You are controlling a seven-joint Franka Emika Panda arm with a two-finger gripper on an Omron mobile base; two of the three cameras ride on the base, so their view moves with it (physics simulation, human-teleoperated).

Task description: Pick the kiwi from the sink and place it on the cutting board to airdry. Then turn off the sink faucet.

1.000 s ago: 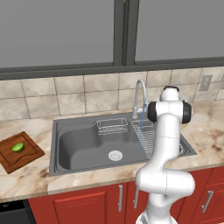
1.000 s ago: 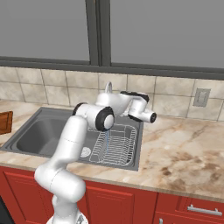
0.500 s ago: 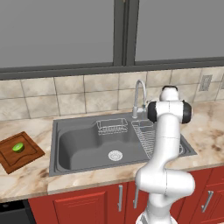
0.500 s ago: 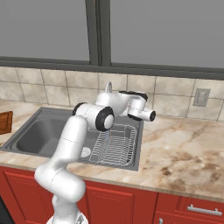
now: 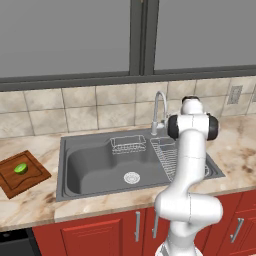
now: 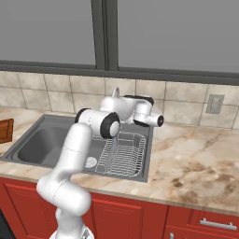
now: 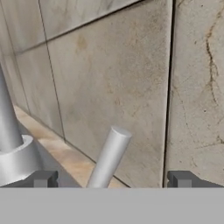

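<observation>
So the claw (image 7: 109,179) is spread wide, gripping nothing. In the hand view its two dark tips sit at the bottom with the faucet's little silver lever (image 7: 108,157) poking up right between them, not touching either one as far as I can tell. Just to the side of that is the fat base of the faucet (image 7: 11,151), and behind everything it's just beige wall tile.

From the base views, the arm reaches up over the right end of the sink (image 5: 90,172), with the hand just to the right of the faucet (image 5: 159,111) at the back rim. The hand itself is mostly hidden by the arm's own joints there, so the base cameras don't really show the claw.

The basin is dark grey, with the round drain (image 5: 131,177) in the middle of the floor, a small wire basket (image 5: 128,145) at the back wall and a bigger wire rack (image 6: 122,154) filling the right part. I can't make out any water stream from the spout.

The kiwi (image 5: 21,168) is out of the sink. It's sitting on the board (image 5: 30,181), roughly in the middle, and the board lies on the desk (image 6: 196,163) at the far left, near the sink's left rim but not touching it.
</observation>
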